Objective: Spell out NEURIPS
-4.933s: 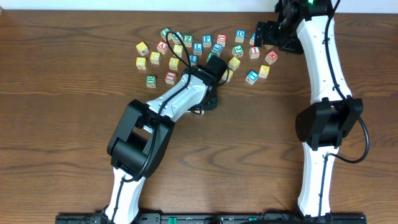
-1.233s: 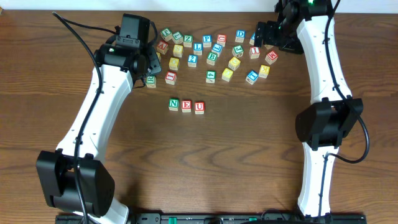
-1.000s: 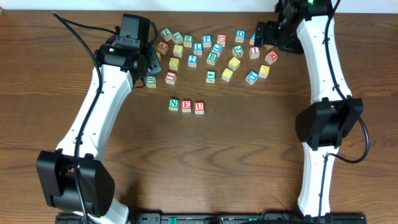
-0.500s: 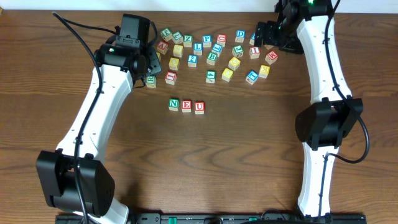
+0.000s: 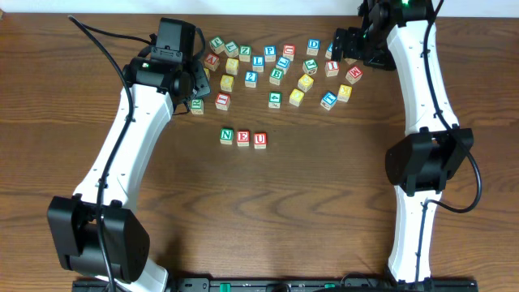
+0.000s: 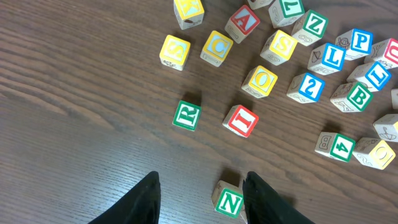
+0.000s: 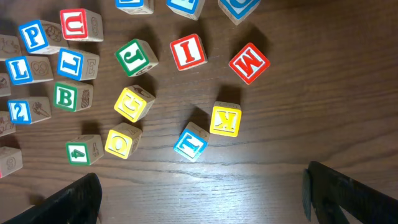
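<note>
Wooden letter cubes lie scattered along the far side of the brown table [image 5: 324,203]. Three stand clear of the pile in a short row nearer the robot: the green N cube [image 5: 226,136], the E cube [image 5: 242,139] and the red U cube [image 5: 259,139], side by side.

The left gripper [image 5: 193,83] hovers over the left end of the pile, its fingers [image 6: 149,199] spread apart with nothing held. In its wrist view the green R cube [image 6: 186,115] and a red I cube [image 6: 240,120] sit on the wood beyond the fingertips, near each other but not touching, and both fall within the width of the gap. The N cube shows low in that view, just inside the finger on the right of the picture. The overhead view places it well clear of the gripper. The blue P cube [image 6: 359,42] lies far off toward the upper right, among other cubes.

The right gripper [image 5: 347,42] hangs over the right end of the pile, its fingers [image 7: 81,199] wide apart and empty. Beyond them a second red I cube [image 7: 188,51] lies between a green J cube [image 7: 135,57] and a red M cube [image 7: 249,62], well apart from both fingers.
</note>
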Robot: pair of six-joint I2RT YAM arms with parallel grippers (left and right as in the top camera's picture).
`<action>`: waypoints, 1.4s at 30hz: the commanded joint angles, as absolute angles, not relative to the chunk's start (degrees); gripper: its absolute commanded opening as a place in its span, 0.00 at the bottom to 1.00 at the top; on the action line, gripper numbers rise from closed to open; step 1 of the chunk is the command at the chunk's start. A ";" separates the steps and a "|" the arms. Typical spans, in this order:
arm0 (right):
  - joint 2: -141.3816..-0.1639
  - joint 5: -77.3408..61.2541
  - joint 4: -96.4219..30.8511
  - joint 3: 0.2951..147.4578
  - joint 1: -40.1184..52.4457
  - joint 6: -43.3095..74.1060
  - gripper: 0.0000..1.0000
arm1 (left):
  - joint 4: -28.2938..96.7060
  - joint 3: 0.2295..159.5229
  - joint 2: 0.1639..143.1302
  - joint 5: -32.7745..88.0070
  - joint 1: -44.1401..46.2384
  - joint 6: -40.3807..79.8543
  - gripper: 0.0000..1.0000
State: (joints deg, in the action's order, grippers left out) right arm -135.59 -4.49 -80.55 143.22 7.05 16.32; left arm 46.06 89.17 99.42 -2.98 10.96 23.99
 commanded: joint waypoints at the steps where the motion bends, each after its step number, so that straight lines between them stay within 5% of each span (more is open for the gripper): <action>1: -134.80 -4.67 -80.58 144.31 7.70 16.69 0.99 | 46.22 89.47 99.00 -3.66 10.72 24.23 0.43; 42: -134.37 -4.86 -80.64 145.62 13.52 14.17 0.97 | 48.77 89.49 93.51 -3.66 2.85 18.61 0.43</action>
